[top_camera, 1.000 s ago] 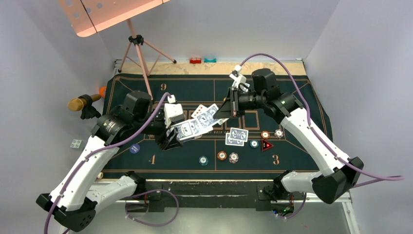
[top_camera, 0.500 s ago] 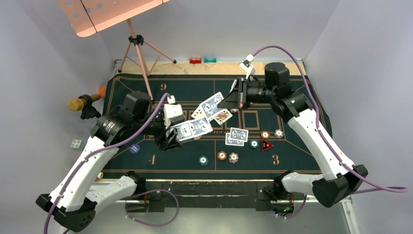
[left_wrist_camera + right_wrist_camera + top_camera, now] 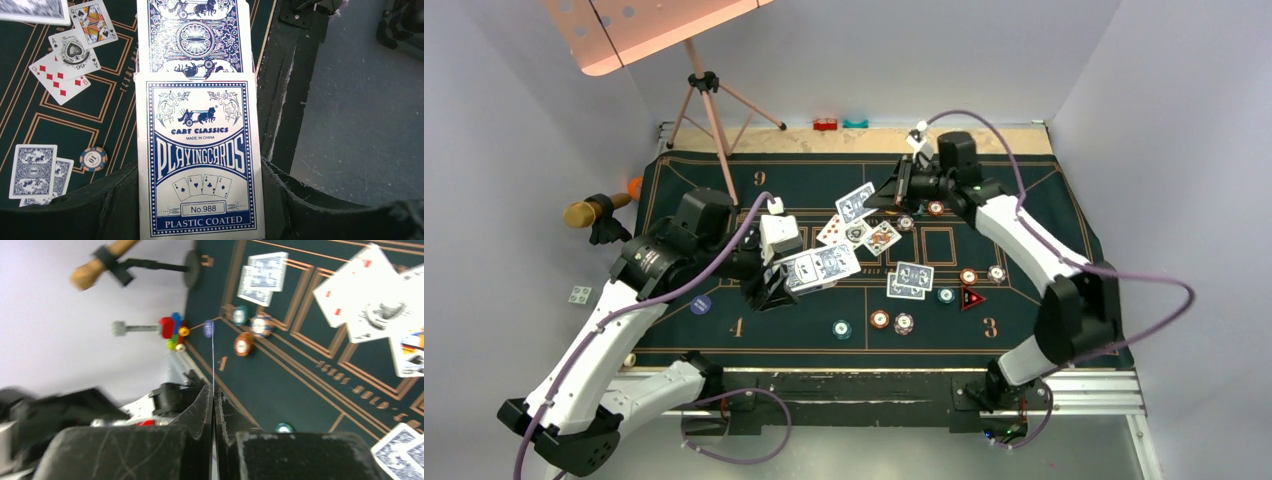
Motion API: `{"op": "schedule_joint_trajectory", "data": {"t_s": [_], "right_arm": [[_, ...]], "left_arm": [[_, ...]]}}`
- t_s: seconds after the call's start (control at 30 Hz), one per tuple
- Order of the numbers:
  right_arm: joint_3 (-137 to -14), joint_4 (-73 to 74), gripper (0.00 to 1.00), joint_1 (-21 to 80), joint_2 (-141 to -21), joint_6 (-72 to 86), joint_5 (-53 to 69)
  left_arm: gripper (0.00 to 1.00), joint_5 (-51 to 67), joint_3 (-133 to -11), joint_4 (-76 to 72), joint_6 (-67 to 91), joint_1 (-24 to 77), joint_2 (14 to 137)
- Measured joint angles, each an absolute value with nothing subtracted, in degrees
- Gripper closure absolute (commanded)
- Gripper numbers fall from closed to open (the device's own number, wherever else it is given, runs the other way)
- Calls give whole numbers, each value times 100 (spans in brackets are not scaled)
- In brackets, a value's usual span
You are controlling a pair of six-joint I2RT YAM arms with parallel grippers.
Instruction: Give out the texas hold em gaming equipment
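My left gripper (image 3: 776,283) is shut on a blue-and-white pack of playing cards (image 3: 200,155), with cards sticking out of its far end (image 3: 194,35). My right gripper (image 3: 896,193) is shut on a single playing card (image 3: 856,203), held above the mat and seen edge-on in the right wrist view (image 3: 213,360). Three face-up cards (image 3: 856,233) lie mid-mat. Two face-down cards (image 3: 911,280) lie to their right. Striped poker chips (image 3: 880,319) are scattered nearby, beside a red triangle marker (image 3: 971,297). A blue disc (image 3: 701,304) lies at the left.
The green felt mat (image 3: 1044,200) covers the table. A tripod stand (image 3: 709,100) rises at the back left, with a microphone (image 3: 589,211) beyond the mat's left edge. Small red (image 3: 825,124) and teal (image 3: 856,123) blocks sit at the far edge.
My right gripper closed on a card at the pack and carried it away toward the far side. The right arm has folded back. The left arm has stayed still.
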State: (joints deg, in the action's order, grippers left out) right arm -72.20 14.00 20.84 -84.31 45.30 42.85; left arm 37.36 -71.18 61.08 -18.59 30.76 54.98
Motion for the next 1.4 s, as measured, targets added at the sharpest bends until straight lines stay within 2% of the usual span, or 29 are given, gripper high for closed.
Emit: {"op": "schedule_joint_trajectory", "data": {"t_s": [0.37,1.0,1.03,1.2,1.27,1.3,1.4], "right_arm": [[-6333,639,100,2464,-10309,4525,3813],[-6031,-414,99,2926,-11172,4860,3039],[-6010,-412,95,2934,-11174,4864,2998],[-6010,-276,53,2969,-11172,4849,2803],[-6047,-217,40,3006,-11083,4825,2777],[-6064,-158,35,3041,-11006,4779,2707],[-6077,200,31,3127,-10753,4593,2512]], "left_arm": [[100,3778,-7120,6143,-1861,3076,5483],[100,3791,-7157,6187,-1861,3076,5483],[100,3789,-7157,6187,-1861,3076,5481],[100,3789,-7157,6195,-1863,3076,5463],[100,3789,-7157,6195,-1861,3076,5463],[100,3791,-7157,6195,-1863,3076,5463],[100,3789,-7157,6195,-1861,3076,5463]]}}
